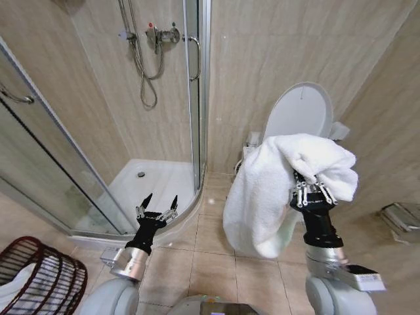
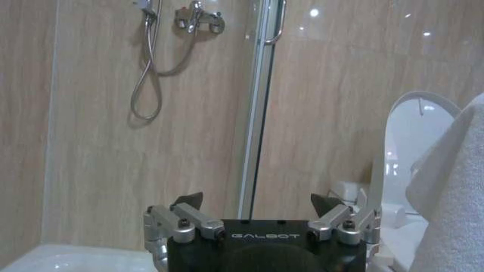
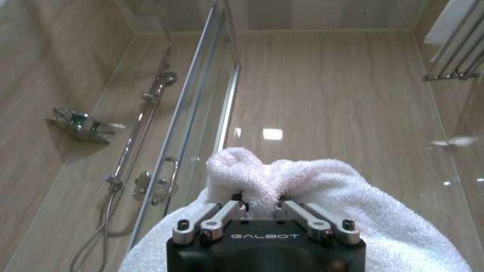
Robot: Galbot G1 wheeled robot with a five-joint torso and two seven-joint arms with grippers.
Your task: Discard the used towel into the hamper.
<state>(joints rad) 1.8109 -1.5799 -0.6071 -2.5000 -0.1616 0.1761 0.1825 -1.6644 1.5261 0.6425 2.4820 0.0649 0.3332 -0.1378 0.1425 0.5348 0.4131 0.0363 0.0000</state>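
Head view: my right gripper (image 1: 314, 188) is raised in front of the toilet (image 1: 298, 111), jaws clamped on a fold of the white towel (image 1: 262, 197). The towel hangs from the jaws in a thick drape — most of its bulk falls on the side toward my left arm, and a shorter bunch lies over the top of the gripper on the other side. It is held clear of the tiled floor (image 1: 210, 249).

Right wrist view: the right gripper (image 3: 261, 212) pinches a raised tuft of the towel (image 3: 318, 187) between closed fingertips; the cloth spreads out below and around the gripper body. Behind it stand the shower door (image 3: 200, 113) and the shower hose (image 3: 128, 187) on the beige wall.

Head view, left side: my left gripper (image 1: 157, 207) is held low in front of the shower tray (image 1: 154, 184), jaws apart and holding nothing. The left wrist view shows the same — left gripper (image 2: 257, 204) with its two fingertips well apart, the shower mixer (image 2: 200, 20) ahead, and an edge of the towel (image 2: 454, 192) beside the toilet lid (image 2: 412, 147).

The hamper (image 1: 33, 272) — a dark red-brown ribbed basket — stands on the floor at the lower left corner of the head view, beside my left arm and well apart from the towel. Something white lies inside it.
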